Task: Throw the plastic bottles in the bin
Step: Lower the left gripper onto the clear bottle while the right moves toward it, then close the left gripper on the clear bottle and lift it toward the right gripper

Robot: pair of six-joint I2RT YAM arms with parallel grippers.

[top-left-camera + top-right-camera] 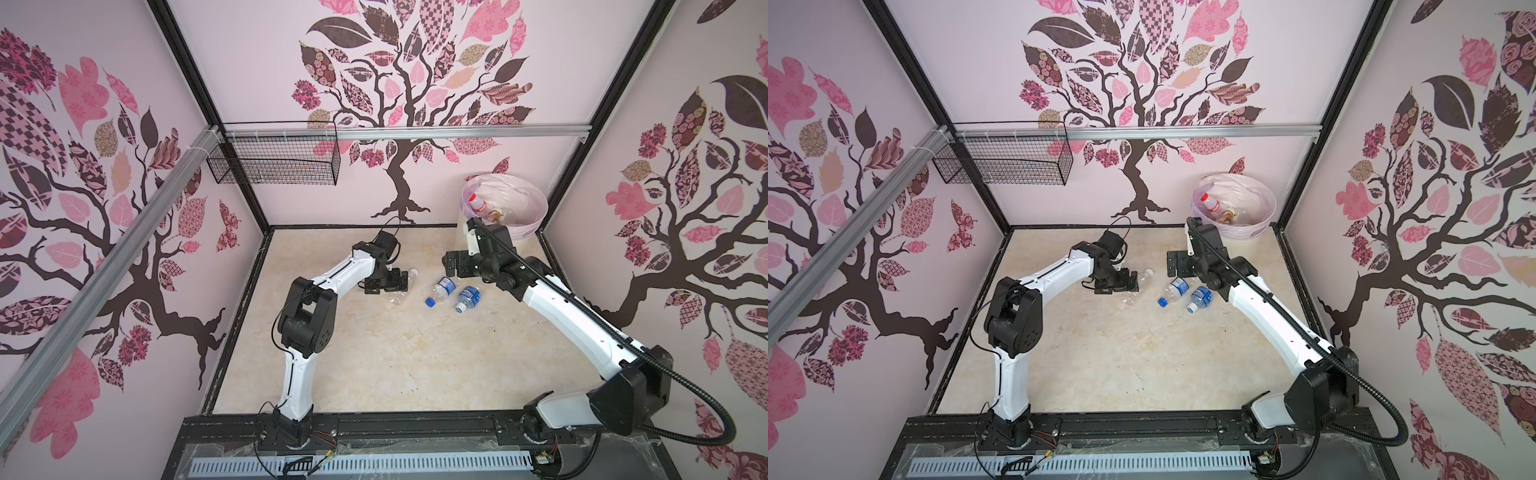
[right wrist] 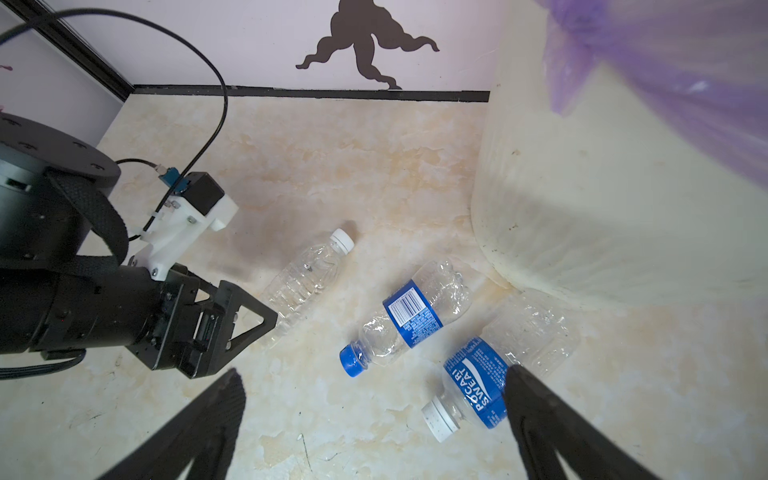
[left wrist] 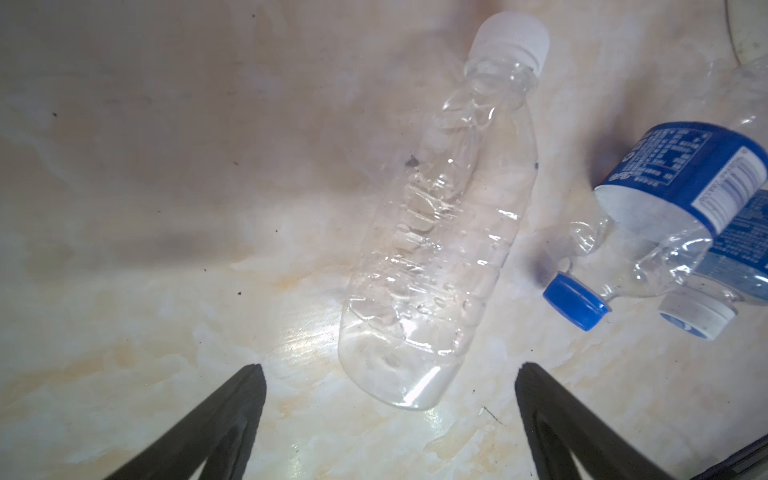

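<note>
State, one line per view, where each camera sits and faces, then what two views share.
Top views: high in front, facing down toward the back wall; left arm, right arm, left gripper, right gripper and bin all show.
Left wrist: on the left arm, facing down between its open fingertips at the clear bottle on the tabletop.
Right wrist: on the right arm, facing down toward the back wall; its own fingertips, the left gripper, the bin's side.
Shared: both wrist views show the clear bottle and the blue-capped bottle.
</note>
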